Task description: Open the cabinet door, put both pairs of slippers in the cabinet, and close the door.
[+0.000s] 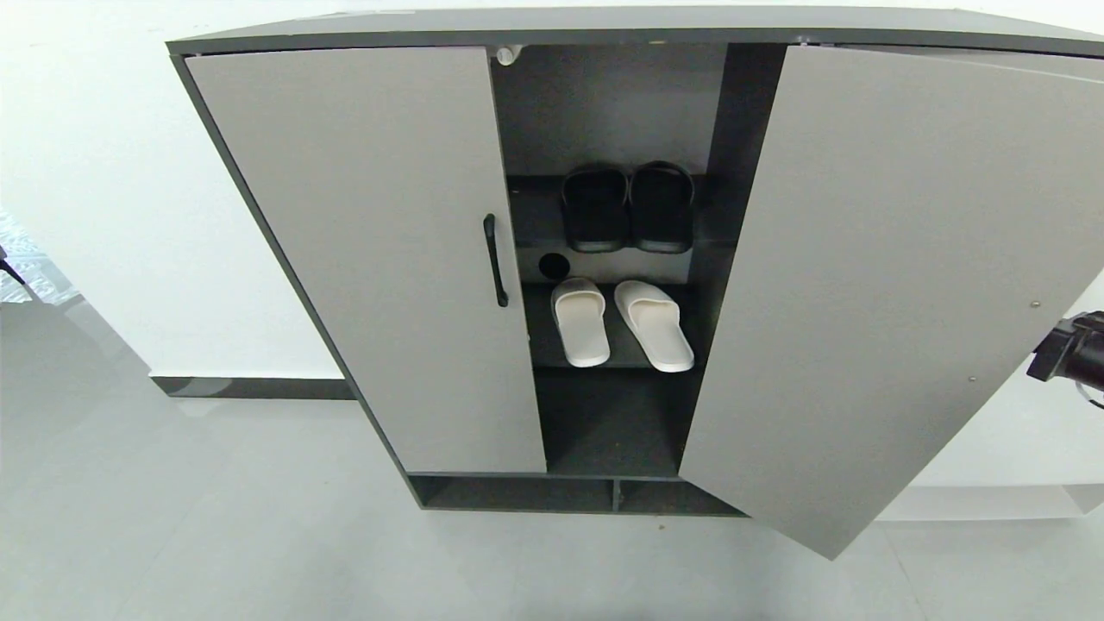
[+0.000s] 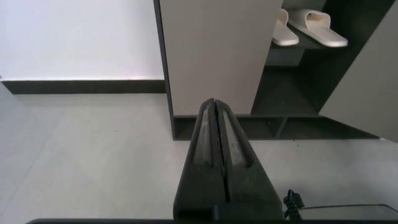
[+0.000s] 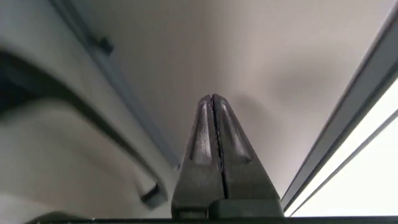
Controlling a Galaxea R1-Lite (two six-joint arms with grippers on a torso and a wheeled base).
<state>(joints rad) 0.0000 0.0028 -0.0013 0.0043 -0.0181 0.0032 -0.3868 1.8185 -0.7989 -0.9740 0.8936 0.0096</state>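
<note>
Head view is showing black slide slippers [image 1: 627, 209] above white slide slippers [image 1: 621, 323], toes pointing inward; left gripper [image 2: 214, 109] and right gripper [image 3: 212, 102] are pinching closed.

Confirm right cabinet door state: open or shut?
Open. The right door is swung out from the frame, exposing black slippers and white slippers on the shelves. The left door sits flush.

No text, label, number or sign can be read on anything here.
</note>
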